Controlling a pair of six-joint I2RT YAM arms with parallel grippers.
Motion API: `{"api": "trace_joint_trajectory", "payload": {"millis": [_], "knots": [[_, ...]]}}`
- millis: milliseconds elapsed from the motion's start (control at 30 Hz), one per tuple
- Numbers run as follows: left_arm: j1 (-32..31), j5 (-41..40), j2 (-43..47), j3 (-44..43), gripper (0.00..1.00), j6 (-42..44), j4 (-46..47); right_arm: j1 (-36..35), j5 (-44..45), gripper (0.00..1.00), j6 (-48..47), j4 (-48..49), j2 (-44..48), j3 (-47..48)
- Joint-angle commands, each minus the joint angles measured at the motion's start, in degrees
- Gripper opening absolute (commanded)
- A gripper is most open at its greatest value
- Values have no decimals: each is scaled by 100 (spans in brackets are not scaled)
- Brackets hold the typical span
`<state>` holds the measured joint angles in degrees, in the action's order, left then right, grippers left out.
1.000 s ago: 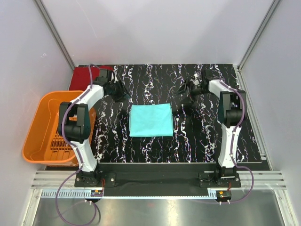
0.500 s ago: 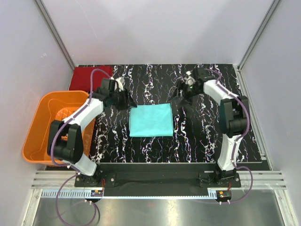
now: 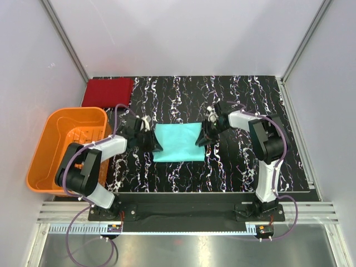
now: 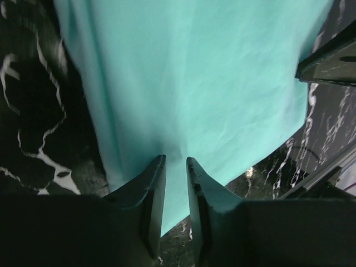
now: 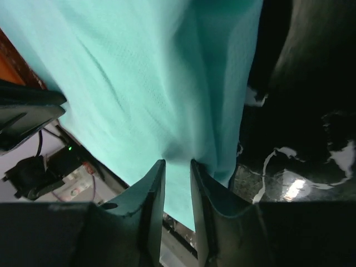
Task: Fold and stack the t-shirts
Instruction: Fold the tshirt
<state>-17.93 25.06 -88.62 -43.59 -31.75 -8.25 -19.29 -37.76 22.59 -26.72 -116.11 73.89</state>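
Squarely at the centre of a black, white-veined marbled table [image 3: 239,167], a light teal-green cloth t-shirt [image 3: 177,142] lies folded into a flat rectangle, with a robot arm at each side. The left gripper [image 3: 154,143] is at the shirt's left edge and the right gripper [image 3: 200,139] at its right edge. In both wrist views the fingers [image 4: 154,183] are nearly together, and the cloth lies beneath their tips. That reads as fingers resting on the fabric at each side.

A dark red cloth t-shirt [image 3: 107,92], also folded, lies well apart at the table's far left corner, just beyond an orange plastic slatted basket [image 3: 78,110].

The likely next move is to slide the teal shirt along the table towards the front. The risk lies in the contact. If either hand drags only the top layer, the folds could fall open on the way. If the arms move unevenly or pull apart, the rectangle may skew or slip free on one side.
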Motion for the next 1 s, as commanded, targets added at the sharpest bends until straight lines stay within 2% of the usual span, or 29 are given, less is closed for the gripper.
{"api": "trace_joint_trajectory", "payload": {"millis": [0,200,300,433,500,567,600,667,700,800,833,967], "knots": [[9,-1,205,517,25,-279,710,-84,-434,31,123,614,273,-592],[-175,69,608,1325,23,-481,808,-93,-496,29,360,965,676,-1446],[-544,-36,1231,1712,22,-718,764,-137,-575,29,431,1020,1159,-2191],[-1018,-378,2373,2056,24,-1070,317,-154,-584,32,361,783,1810,-2642],[-1028,-528,2943,1978,34,-1009,-271,-137,-435,43,290,416,2170,-2582],[-1002,-896,3166,1566,46,-764,-911,-137,117,55,185,-15,2365,-2380],[-984,-993,3219,1390,49,-650,-1080,-128,433,68,132,-96,2452,-2144],[-818,-1100,3106,845,56,-324,-1353,-110,751,76,79,-393,2418,-1871],[-721,-1056,2992,696,65,-202,-1407,-67,1083,80,53,-500,2314,-1617],[-282,-635,2176,-68,72,369,-1644,-57,1454,81,-35,-747,2111,-1281],[-194,-660,1756,-227,73,615,-1688,-57,1551,81,-61,-747,2102,-1246],[26,-520,1041,-676,73,801,-1496,-49,1684,83,-140,-852,1935,-1061]]}}
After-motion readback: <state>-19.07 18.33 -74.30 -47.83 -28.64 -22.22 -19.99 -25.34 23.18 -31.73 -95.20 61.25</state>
